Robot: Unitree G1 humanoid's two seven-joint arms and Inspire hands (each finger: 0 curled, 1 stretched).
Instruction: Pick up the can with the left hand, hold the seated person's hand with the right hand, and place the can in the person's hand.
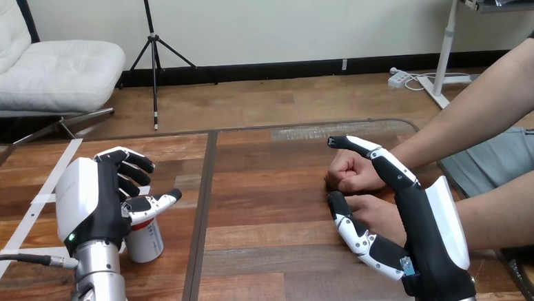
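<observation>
Left robot hand (91, 201) is right up against the can (145, 243), which stands upright on the bench (266, 192) near the left front. The hand covers the can's top and left side, so honestly I can't tell whether it's got a grip or is just parked there. Right robot hand (434, 238) is spread wide with thumb and finger curved, over by the person's two hands. The person's nearer hand (385, 213) sits in the gap between its thumb and the rest, and nothing is wrapped round it as far as I can see. The person's farther hand (351, 170) is just beyond, and both look closed into fists. As for the can, my guess is smooth thin metal, stiff enough for a firm hold, but slick and easy to dent if you crush it. No idea if it's full or empty, so I'd plan for the heavier case. Best hold is round the middle of the body from the side, well below the rim, so it stays upright and doesn't pivot out. Squeezing near the top would probably let it swing or slip. Also, the person's fist would need to open into a palm before there's anywhere to put it.
</observation>
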